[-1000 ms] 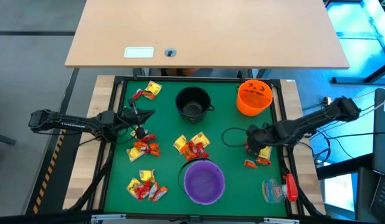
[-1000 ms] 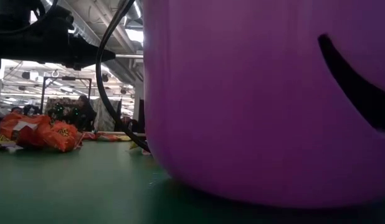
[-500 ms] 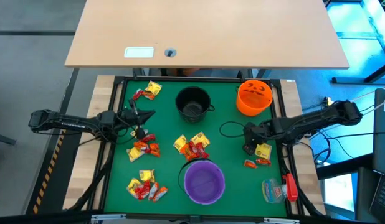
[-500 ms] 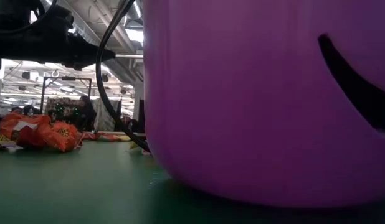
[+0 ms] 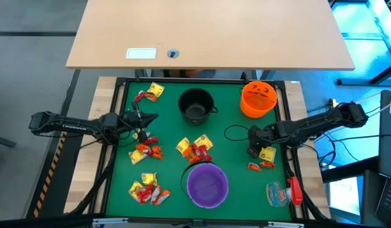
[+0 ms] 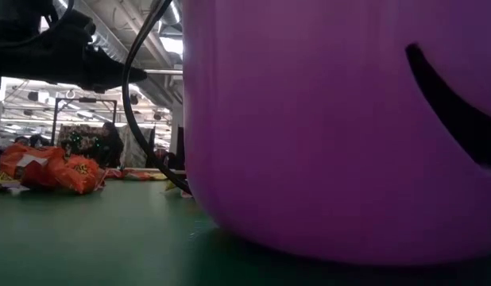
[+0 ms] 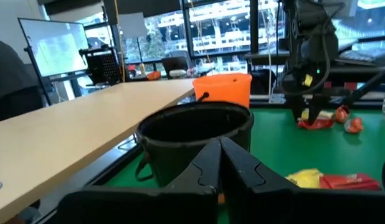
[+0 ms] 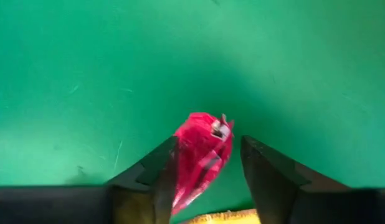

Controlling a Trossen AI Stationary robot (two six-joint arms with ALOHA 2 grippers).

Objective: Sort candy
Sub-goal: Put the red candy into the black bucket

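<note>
A red candy lies on the green mat near its right side. My right gripper stands over it, pointing down and open, one finger on each side of the candy. A yellow candy and two orange-red ones lie just beside it. More candy lies in heaps. My left gripper is shut and empty, held level above the mat's left side. My right gripper comes at the red candy from above, pointing down. One finger stands against the candy's side. The other finger is a narrow gap away. The candy lies flat on the mat.
A black bucket stands at the far middle, an orange bucket at the far right and a purple bucket at the near middle. A clear plastic item with a red part lies at the near right corner. A cable loop lies beside the right gripper.
My right gripper has come down toward the mat and shifted slightly toward the table's left, next to the yellow candy.
</note>
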